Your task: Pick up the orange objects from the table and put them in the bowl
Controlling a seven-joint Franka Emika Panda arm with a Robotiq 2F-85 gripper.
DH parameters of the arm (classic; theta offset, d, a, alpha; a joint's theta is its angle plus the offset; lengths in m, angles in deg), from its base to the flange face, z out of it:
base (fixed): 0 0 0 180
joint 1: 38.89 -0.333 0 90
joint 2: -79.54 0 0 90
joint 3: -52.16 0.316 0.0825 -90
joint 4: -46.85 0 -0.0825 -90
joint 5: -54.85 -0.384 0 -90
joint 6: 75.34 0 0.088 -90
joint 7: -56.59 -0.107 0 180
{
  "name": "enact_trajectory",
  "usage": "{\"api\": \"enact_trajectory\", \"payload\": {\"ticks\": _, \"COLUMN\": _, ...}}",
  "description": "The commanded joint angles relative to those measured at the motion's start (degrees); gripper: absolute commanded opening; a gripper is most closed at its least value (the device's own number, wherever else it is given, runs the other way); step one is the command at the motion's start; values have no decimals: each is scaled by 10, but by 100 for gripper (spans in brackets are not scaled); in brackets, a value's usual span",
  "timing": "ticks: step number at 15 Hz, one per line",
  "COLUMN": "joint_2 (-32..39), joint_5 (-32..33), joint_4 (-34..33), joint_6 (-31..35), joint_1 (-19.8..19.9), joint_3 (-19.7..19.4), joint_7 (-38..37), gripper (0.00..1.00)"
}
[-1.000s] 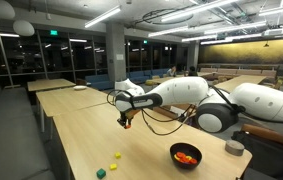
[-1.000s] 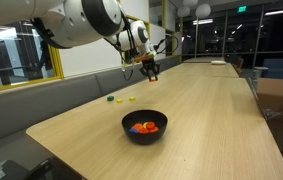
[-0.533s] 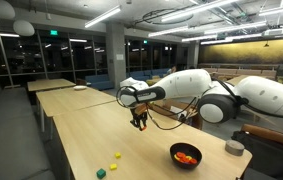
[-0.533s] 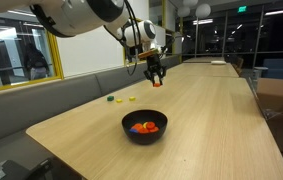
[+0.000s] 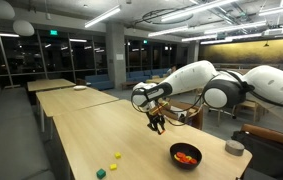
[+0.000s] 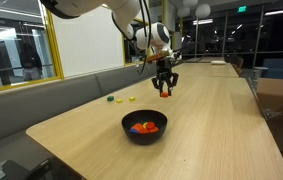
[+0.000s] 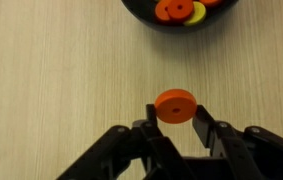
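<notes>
Above the table [image 7: 51,80], fingers [image 7: 205,128] pinch an orange disc [image 7: 175,105] edge-to-edge, face upward.

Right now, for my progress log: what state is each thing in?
End effector: shut on the orange disc, in the air.
Orange disc: gripped, not yet in the bowl.
Bowl: upright, orange discs inside.
Yellow bits: loose on the table.

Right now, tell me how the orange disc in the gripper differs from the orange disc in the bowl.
The held orange disc is clamped in the gripper over bare table; the bowl's orange disc lies loose inside the black bowl. The held orange disc is alone; the bowl's orange disc lies against a yellow piece. Both are round and bright orange.
</notes>
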Motion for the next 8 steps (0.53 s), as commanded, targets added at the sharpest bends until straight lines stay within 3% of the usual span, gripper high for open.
{"api": "enact_trajectory", "payload": {"ticks": 1, "joint_2": -86, "joint_5": -10, "joint_4": 141, "joint_6": -10, "joint_1": 7, "joint_3": 9, "joint_7": 33, "gripper": 23}}
{"api": "enact_trajectory", "payload": {"ticks": 2, "joint_2": -101, "joint_5": 6, "joint_4": 165, "joint_6": -14, "joint_1": 23, "joint_3": 34, "joint_7": 40, "gripper": 23}}
{"api": "enact_trajectory", "payload": {"ticks": 8, "joint_2": -163, "joint_5": 2, "joint_4": 271, "joint_6": -39, "joint_1": 50, "joint_3": 62, "joint_7": 84, "gripper": 23}}
